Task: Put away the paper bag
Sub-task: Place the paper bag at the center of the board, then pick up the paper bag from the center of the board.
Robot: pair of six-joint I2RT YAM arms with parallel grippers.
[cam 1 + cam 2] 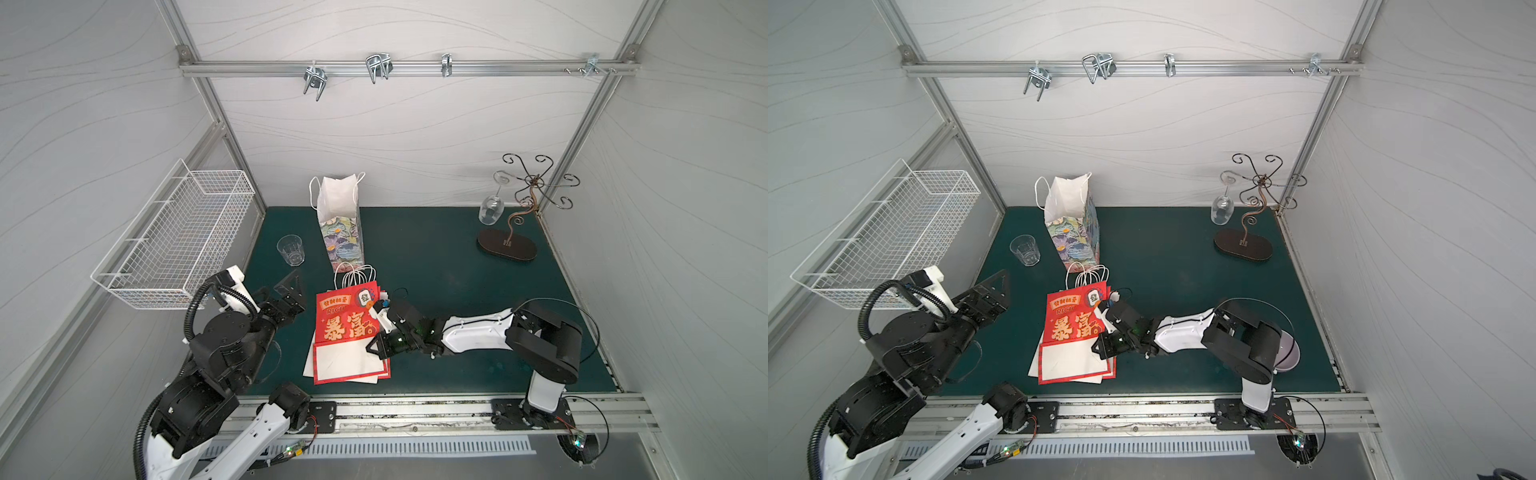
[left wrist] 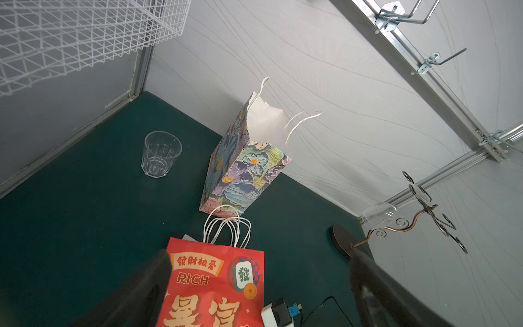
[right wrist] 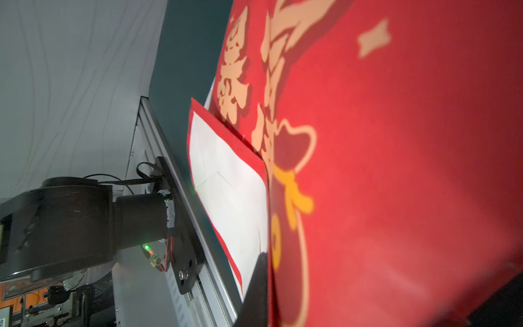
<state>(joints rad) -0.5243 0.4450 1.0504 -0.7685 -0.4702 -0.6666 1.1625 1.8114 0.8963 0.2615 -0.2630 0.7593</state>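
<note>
Flat on the green counter [image 1: 436, 270], on top of a small pile [image 1: 316, 368]: red paper bag [image 1: 345, 320]. Low at its side edge, likely to peel up the top one: right hand [image 1: 374, 347], paper in between, grip hard to tell. Wide open, empty, ready nearby: left hand [image 1: 297, 297].

a robot test cell in a lab: white panel walls [image 1: 395, 137] framed by aluminium rail [image 1: 498, 66], a green-matted desk [image 1: 436, 257], a left arm [image 1: 224, 345] and a right arm [image 1: 478, 332] bolted to a metal track [image 1: 415, 411] along its front, a wire basket [image 1: 178, 245] and hooks [image 1: 378, 66] on the walls
</note>
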